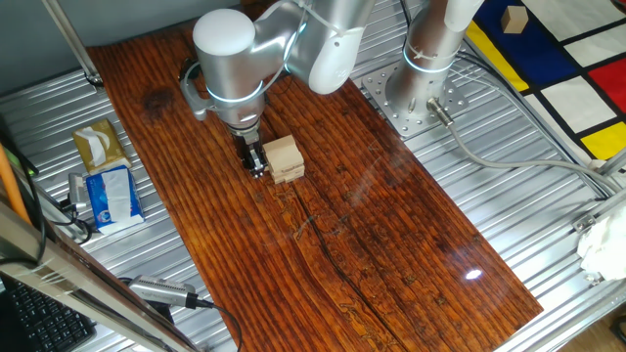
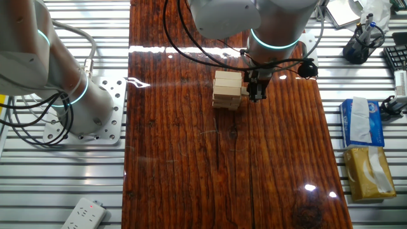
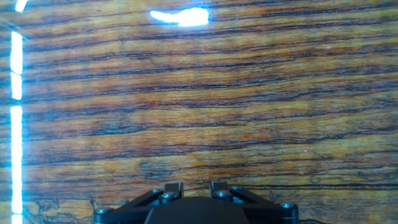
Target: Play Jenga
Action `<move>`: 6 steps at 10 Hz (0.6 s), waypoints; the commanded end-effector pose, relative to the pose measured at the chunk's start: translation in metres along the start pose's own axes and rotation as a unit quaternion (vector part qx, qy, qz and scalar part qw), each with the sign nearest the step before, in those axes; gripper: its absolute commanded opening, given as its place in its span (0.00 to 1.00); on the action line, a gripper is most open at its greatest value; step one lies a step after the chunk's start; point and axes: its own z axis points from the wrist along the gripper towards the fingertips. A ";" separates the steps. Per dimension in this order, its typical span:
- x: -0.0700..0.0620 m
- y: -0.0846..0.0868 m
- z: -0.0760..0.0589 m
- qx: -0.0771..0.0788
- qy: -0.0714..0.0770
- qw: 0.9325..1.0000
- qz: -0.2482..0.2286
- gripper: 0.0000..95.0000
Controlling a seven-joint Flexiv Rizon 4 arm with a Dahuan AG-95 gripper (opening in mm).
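The Jenga tower (image 1: 284, 157) is a small stack of pale wooden blocks in a few crosswise layers on the dark wooden board. It also shows in the other fixed view (image 2: 227, 90). My gripper (image 1: 256, 164) points down right beside the tower, on its left in one fixed view and on its right in the other fixed view (image 2: 255, 94). Its black fingers stand close together with nothing between them, level with the lower layers. One block end juts slightly from the tower towards the fingers. The hand view shows only the finger bases (image 3: 174, 190) and bare wood; the tower is out of its sight.
The wooden board (image 1: 391, 244) lies on a ribbed metal table. Tissue packs (image 1: 108, 181) lie beside the board near the gripper's side. A second arm's base plate (image 1: 416, 98) stands on the other side. A lone tan cube (image 1: 514, 19) sits far off on a coloured mat.
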 end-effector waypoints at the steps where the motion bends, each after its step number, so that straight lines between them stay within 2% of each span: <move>1: -0.001 0.000 0.000 0.001 0.000 1.000 0.001 0.00; 6: -0.002 0.000 0.000 0.001 0.000 1.000 0.003 0.00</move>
